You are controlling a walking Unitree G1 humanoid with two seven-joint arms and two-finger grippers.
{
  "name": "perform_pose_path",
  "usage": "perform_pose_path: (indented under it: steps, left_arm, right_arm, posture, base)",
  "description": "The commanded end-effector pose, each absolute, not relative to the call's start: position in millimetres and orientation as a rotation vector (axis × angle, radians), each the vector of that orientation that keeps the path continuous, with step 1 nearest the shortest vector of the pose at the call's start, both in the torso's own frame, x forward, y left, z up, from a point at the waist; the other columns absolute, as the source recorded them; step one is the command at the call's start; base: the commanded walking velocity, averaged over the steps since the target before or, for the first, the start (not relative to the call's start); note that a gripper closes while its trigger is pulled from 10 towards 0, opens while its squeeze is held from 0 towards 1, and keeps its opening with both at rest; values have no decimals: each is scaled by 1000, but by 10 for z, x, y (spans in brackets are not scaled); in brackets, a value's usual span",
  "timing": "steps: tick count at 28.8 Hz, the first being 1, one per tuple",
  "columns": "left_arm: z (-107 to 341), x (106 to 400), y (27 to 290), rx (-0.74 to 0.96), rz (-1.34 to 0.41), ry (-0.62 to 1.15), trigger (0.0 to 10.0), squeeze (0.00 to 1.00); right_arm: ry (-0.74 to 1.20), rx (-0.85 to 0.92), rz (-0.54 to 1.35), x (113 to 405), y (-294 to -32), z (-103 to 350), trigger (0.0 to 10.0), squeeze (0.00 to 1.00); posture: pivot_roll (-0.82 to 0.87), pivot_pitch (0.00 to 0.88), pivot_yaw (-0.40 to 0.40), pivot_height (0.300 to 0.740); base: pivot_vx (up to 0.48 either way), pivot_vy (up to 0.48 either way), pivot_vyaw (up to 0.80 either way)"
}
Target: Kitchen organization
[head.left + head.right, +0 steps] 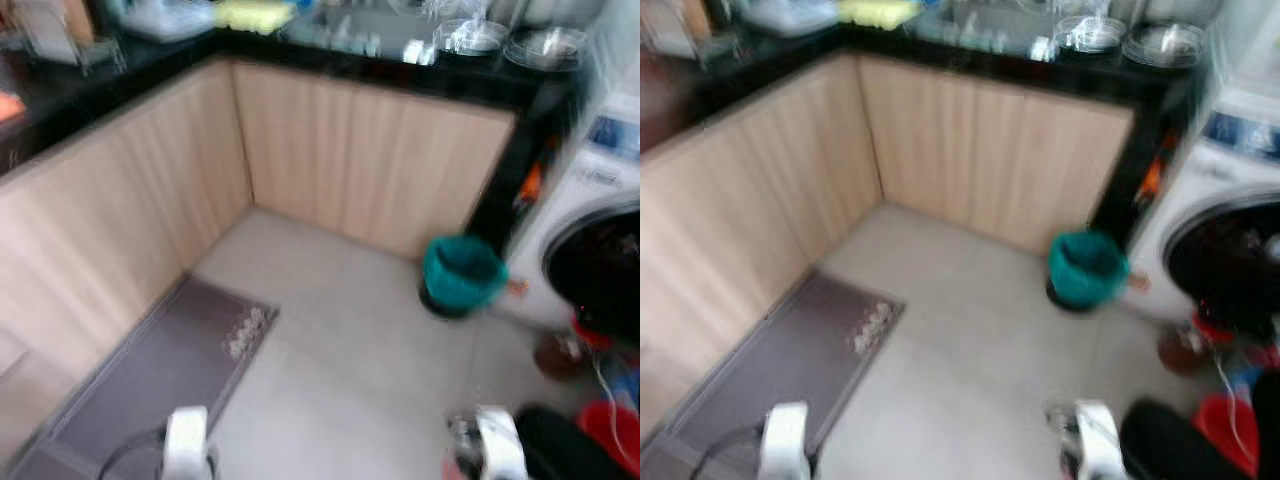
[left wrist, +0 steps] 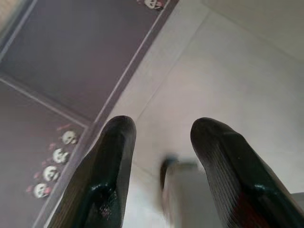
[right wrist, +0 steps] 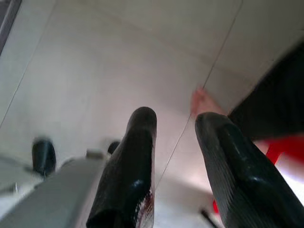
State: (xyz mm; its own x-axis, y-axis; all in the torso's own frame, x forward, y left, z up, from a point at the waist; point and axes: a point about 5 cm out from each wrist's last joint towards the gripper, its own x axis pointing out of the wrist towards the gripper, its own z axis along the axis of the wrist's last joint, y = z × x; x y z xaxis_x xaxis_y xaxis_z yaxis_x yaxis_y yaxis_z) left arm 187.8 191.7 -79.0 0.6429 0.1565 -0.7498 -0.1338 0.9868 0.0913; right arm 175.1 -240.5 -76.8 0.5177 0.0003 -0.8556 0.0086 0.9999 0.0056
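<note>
I face a kitchen corner, and the picture is blurred. A black countertop [image 1: 470,80] runs over pale wood cabinets [image 1: 370,160] and carries metal dishes [image 1: 470,35] and a yellow item [image 1: 255,14]. Both white arms hang low at the bottom edge, left [image 1: 187,440] and right [image 1: 497,440]. In the left wrist view my left gripper [image 2: 164,126] is open over the floor beside the mat, holding nothing. The right gripper [image 3: 176,116] is open above pale tiles, also with nothing in it.
A teal bin [image 1: 460,272] stands on the floor by a white washing machine [image 1: 590,230] at the right. A grey mat [image 1: 160,370] lies along the left cabinets. A dark shape [image 1: 560,445] and a red item [image 1: 610,425] sit at the bottom right.
</note>
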Motion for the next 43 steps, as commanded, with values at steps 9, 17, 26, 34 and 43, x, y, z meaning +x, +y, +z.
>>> perform_pose_path:
  steps: [9, 17, 26, 34, 43]
  left_arm:
    - [-846, 1757, 1983, 37, 186, 908, 10000, 0]
    - [-867, 1720, 1957, 31, 176, 919, 10000, 0]
    - [-865, 1715, 1974, 44, 168, 916, 10000, 0]
    - [-863, 1718, 1985, 48, 164, 918, 10000, 0]
    - [-857, 1734, 1977, 33, 168, 914, 10000, 0]
  right_arm:
    - [1004, 22, 10, 1788, -2344, -764, 10000, 0]
    - [1009, 11, 10, 1752, -2363, -775, 10000, 0]
    - [1008, 14, 9, 1740, -2339, -787, 10000, 0]
    - [1000, 25, 2, 1747, -2331, -785, 10000, 0]
    - [1001, 18, 13, 1766, -2343, -773, 10000, 0]
  posture:
    - [-20, 0, -59, 706]
    - [-31, 0, -37, 706]
    - [-26, 0, -29, 706]
    - [-28, 0, -28, 706]
    - [-17, 0, -46, 706]
  base:
    - [361, 0, 0]
    - [364, 0, 0]
    - [376, 0, 0]
    - [377, 0, 0]
    - [377, 0, 0]
